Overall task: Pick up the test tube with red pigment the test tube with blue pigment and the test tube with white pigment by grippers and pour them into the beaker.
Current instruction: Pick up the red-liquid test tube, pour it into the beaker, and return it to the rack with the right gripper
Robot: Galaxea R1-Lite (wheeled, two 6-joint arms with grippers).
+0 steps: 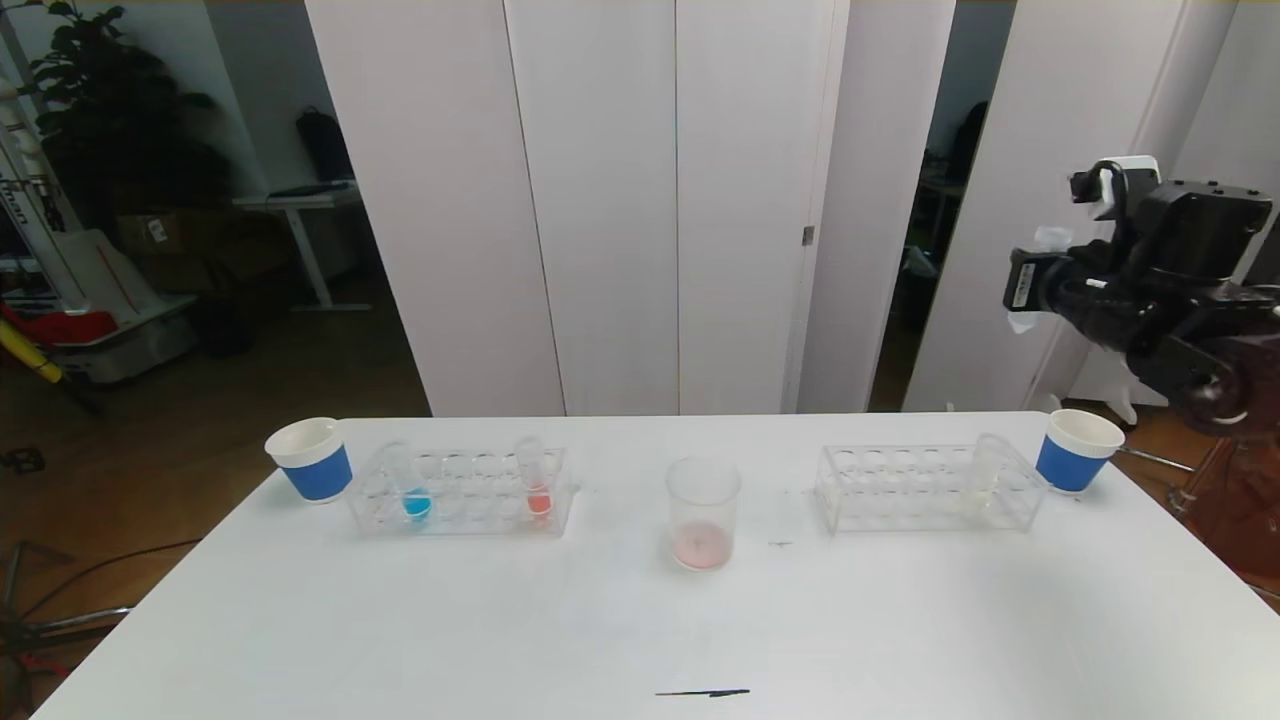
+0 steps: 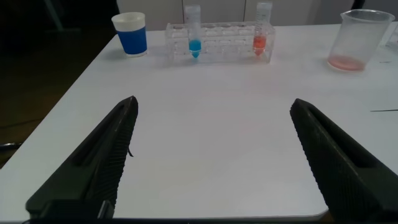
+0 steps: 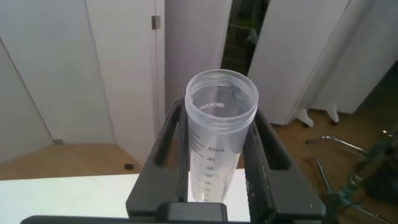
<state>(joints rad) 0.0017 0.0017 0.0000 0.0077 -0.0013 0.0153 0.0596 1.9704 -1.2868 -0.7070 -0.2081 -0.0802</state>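
The test tube with blue pigment (image 1: 414, 485) (image 2: 194, 34) stands in the left clear rack (image 1: 460, 495), with an orange-red tube (image 1: 537, 480) (image 2: 261, 31) a few holes along. In the right rack (image 1: 925, 490) stands the test tube with white pigment (image 1: 988, 472). Between the racks, the beaker (image 1: 703, 515) (image 2: 359, 37) holds pinkish pigment at its bottom. My left gripper (image 2: 214, 104) is open over bare table, well short of the left rack. Raised at the far right, my right gripper (image 1: 1035, 280) (image 3: 221, 112) is shut on a clear graduated test tube (image 3: 219, 134) with no pigment showing in it.
Blue-and-white paper cups stand at the outer end of each rack, one left (image 1: 311, 460) (image 2: 131, 33) and one right (image 1: 1077, 451). A thin dark mark (image 1: 702, 692) lies near the table's front edge. White panels and a dark room lie beyond the table.
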